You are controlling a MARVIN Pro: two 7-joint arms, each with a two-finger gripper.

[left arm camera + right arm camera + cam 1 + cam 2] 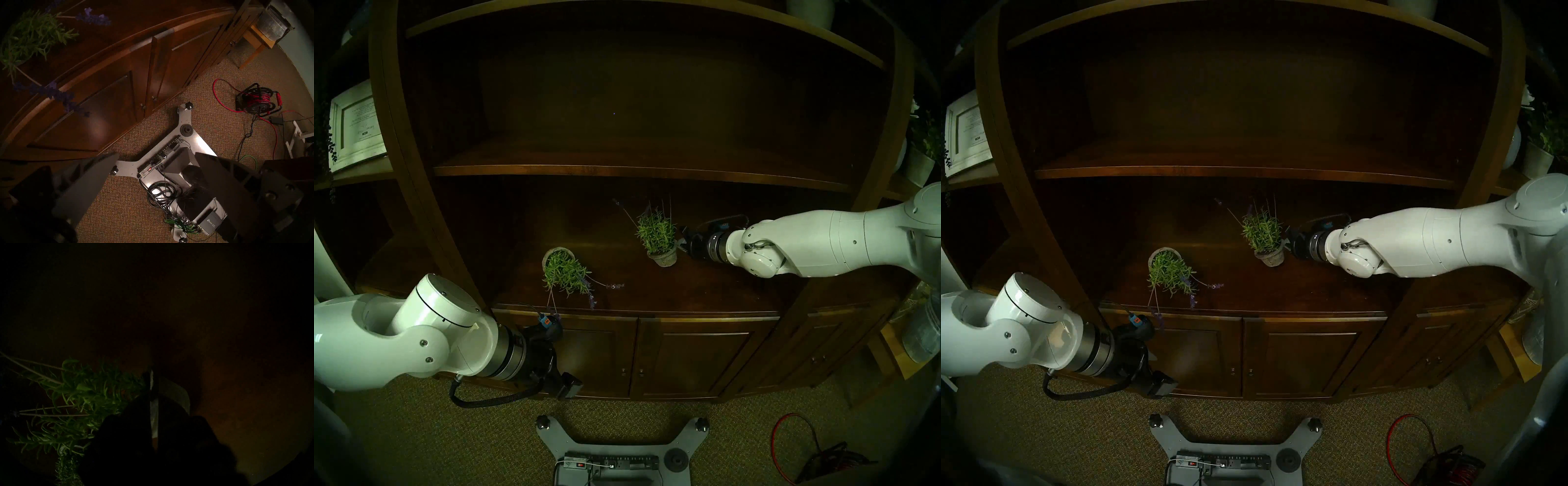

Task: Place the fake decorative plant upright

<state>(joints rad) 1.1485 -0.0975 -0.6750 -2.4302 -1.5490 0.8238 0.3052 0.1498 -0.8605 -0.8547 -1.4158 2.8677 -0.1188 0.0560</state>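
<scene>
Dark wood cabinet [704,288]: bare shelves above, a broad top at mid-height, shut doors below.

Right arm [823,244] stretched in over the cabinet top from its right end, low and slanting down, probably so as to meet a pot from the side rather than through the foliage. Left arm [426,339] parked in front of the cabinet's left door, clear of the top, likely just out of the way.

Right plant [655,230] toward the right of the cabinet top, well back from its front edge, nearly upright with a slight lean. Left plant [566,276] left of centre on the cabinet top, tipped over with its mouth facing forward; not yet righted.

Right pot [662,256] filled with green sprigs and thin purple-tipped stems. Left pot [558,254] on its side, sprigs splayed toward the cabinet's front edge; no spill seen.

Right gripper [153,378] clenched on the right pot's rim, the wall pinched between the fingers, apparently to steady it while settling. Left gripper [156,153] released, jaws wide apart, empty, over the carpet before the cabinet.

Purple spikes [51,93] overhanging the cabinet's front edge.
</scene>
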